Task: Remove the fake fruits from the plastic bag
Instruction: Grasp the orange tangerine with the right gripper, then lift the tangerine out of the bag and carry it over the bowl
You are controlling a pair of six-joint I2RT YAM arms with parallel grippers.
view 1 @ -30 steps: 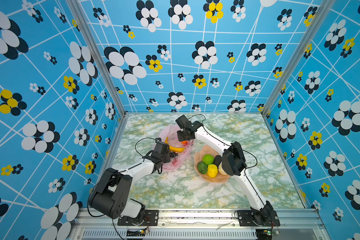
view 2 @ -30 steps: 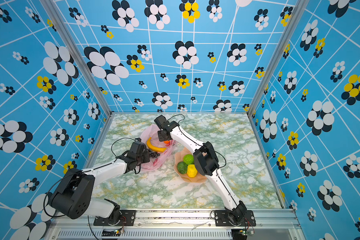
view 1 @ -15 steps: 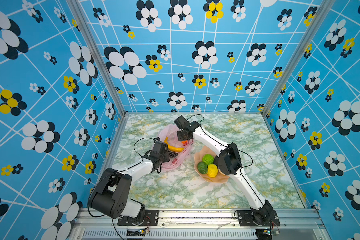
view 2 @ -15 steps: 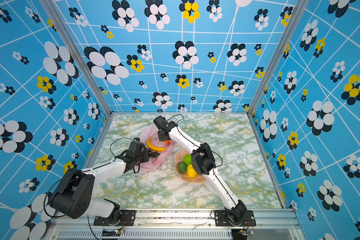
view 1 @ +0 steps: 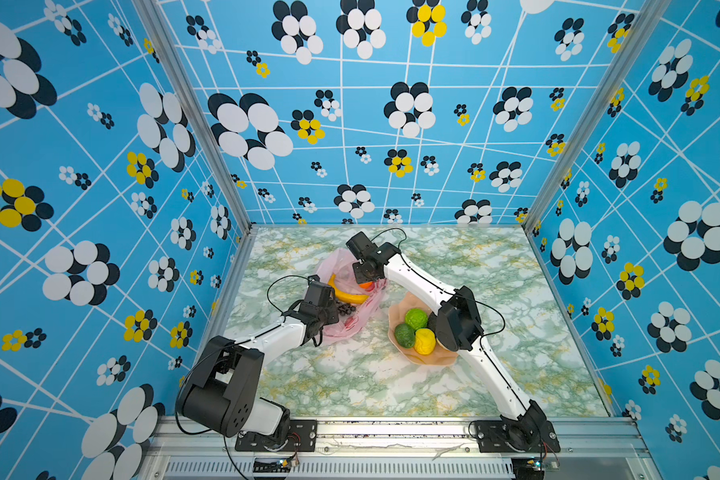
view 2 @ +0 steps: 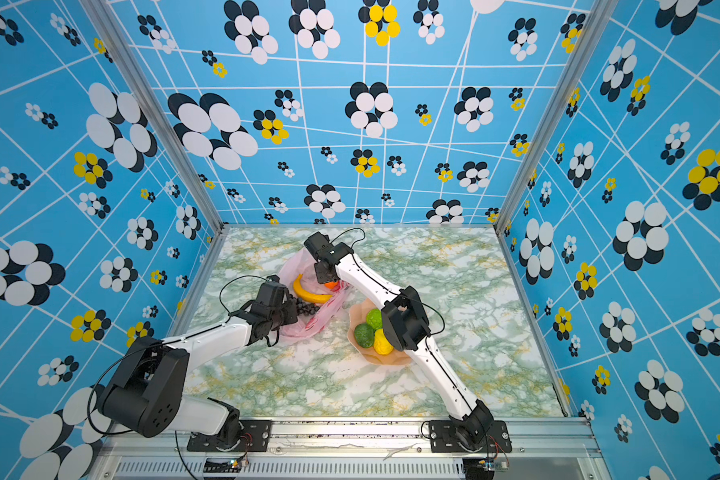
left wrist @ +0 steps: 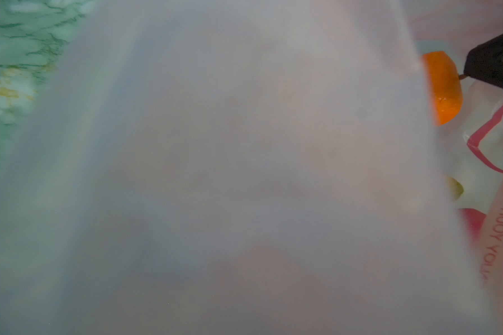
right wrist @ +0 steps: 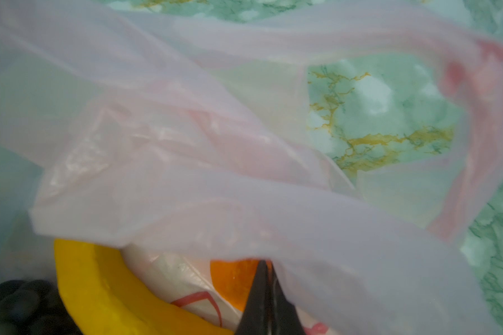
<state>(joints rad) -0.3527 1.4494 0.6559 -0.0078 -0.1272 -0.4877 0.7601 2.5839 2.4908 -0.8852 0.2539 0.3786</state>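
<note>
Inside one plastic bag (view 1: 338, 262) lie three fruits (view 1: 347, 296); right jaws pinch the orange (right wrist: 232, 280), left jaws closed.

Right end effector (right wrist: 264, 265) now tight on orange fruit (right wrist: 233, 281).

pink bag (right wrist: 157, 145), yellow banana (right wrist: 99, 284), orange fruit (right wrist: 233, 282)

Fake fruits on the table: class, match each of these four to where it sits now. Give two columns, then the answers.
1 banana
2 orange fruit
3 grape bunch
4 green fruits

A on the dish
B at the right gripper tips
C in the plastic bag, nearest the left gripper
D in the plastic bag, between 2 and 3

Pairs: 1-D, 2-B, 3-C, 4-A
</note>
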